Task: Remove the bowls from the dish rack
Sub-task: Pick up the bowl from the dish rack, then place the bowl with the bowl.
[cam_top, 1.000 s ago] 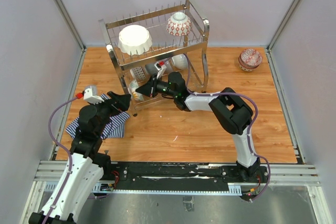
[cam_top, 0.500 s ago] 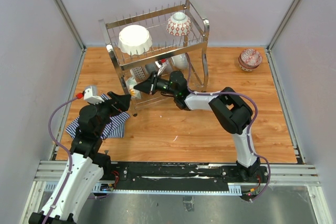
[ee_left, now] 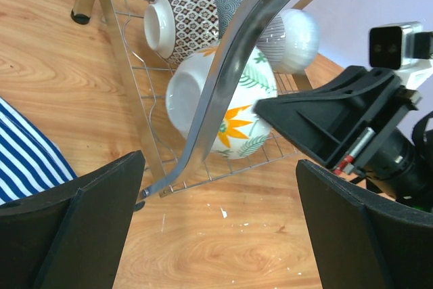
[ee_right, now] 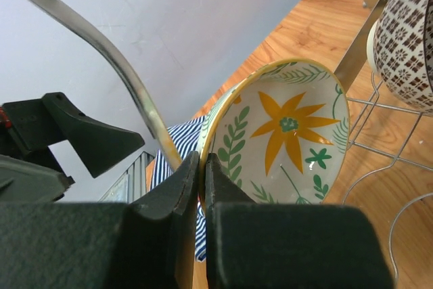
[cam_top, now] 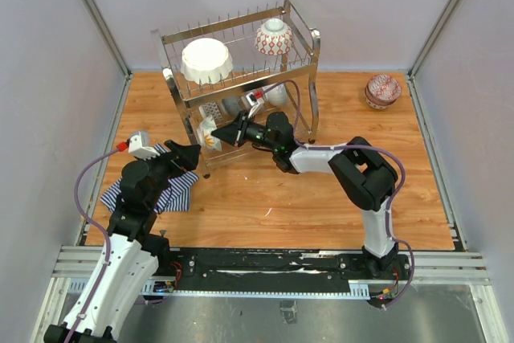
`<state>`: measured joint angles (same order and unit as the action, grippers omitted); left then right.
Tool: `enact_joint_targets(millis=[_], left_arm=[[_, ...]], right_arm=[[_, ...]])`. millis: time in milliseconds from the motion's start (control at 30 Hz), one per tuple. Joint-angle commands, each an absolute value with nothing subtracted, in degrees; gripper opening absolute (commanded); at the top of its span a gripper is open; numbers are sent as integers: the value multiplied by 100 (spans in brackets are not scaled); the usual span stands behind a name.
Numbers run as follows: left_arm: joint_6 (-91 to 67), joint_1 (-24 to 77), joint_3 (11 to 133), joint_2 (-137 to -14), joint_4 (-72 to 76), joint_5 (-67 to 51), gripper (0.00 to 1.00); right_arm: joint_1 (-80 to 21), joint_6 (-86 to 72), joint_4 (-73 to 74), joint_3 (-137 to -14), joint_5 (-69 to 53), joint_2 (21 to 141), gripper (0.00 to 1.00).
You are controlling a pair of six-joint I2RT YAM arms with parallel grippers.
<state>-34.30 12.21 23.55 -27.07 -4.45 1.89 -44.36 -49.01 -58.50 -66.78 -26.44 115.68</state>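
Floral bowl: rim is clenched in right tool, lately lifted and tilted inside dish rack; extraction is judged begun. Left tool released.

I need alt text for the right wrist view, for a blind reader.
The right end effector pinches the rim of a floral bowl with an orange flower and green leaves inside. A brown-patterned bowl sits in the dish rack at right.

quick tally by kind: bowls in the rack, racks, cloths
bowls in the rack: 6
dish rack: 1
striped cloth: 1
total: 8
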Motion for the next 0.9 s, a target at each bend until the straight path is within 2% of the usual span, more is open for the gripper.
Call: enact_joint_targets(millis=[0,267,433,667,867], left_arm=[[-3366,1250,2505,-2716,-325,237,100],[-3399,1249,2586,-2720,-372,246,100],[-3402,1257,2757,-2861,-487,221,100],[-3436,1256,2887,-2992,-466,137,100],[-3401,1256,2918,-3082,-440,119,100]], right_arm=[[-4346,-4640,-6427,-6471,-2346,10936,1],[-4334,-4283,-6323,-5800,-2006,10274,1],[-4365,-3833,-5921,-5114,-1517,9469,1],[-4635,-2787,-3340,-4757,468,7597,1],[-4642,-2066,-1780,-4768,1513,6338,1]])
